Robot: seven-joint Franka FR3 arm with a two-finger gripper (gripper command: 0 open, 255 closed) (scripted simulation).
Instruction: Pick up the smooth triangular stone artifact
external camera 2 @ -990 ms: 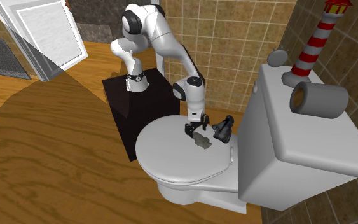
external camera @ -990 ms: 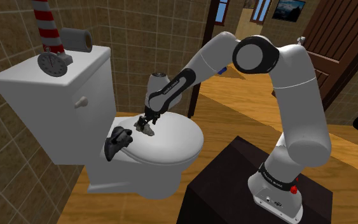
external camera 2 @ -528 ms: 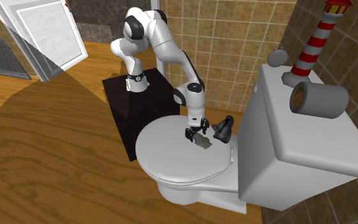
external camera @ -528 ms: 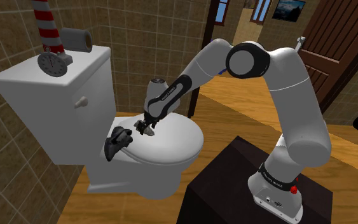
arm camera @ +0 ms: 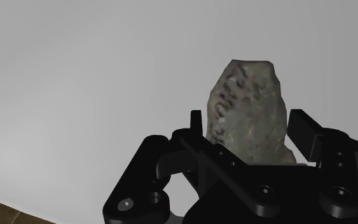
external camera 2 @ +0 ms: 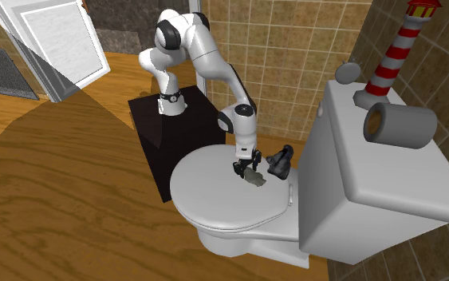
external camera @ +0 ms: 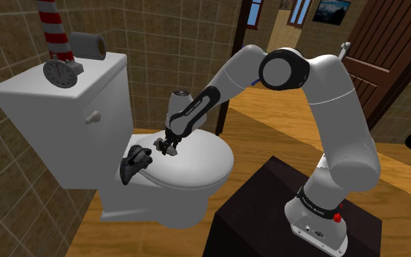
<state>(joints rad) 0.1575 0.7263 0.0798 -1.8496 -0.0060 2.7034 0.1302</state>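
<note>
The grey-green, roughly triangular stone [arm camera: 247, 105] lies on the white closed toilet lid [external camera: 200, 164], near its hinge end. In the wrist view my gripper [arm camera: 248, 127] has its two black fingers open on either side of the stone, so it is not yet shut on it. In the shoulder view the gripper [external camera: 168, 148] points down at the lid, with the stone [external camera: 173, 152] a small dark lump at its tips. The second exterior view has the stone [external camera 2: 255, 178] resting on the lid [external camera 2: 214, 199] under the gripper [external camera 2: 246, 169].
A black handheld object [external camera: 134, 163] leans at the lid's hinge, close beside the gripper. On the toilet tank [external camera: 21, 98] stand a small clock [external camera: 59, 73], a grey roll [external camera: 87, 45] and a red-and-white striped lighthouse [external camera 2: 398, 48]. The dark stand [external camera: 269, 212] sits beside the bowl.
The gripper came down a little onto the stone and its fingers, open before, are still open around it. The stone still rests on the lid.
</note>
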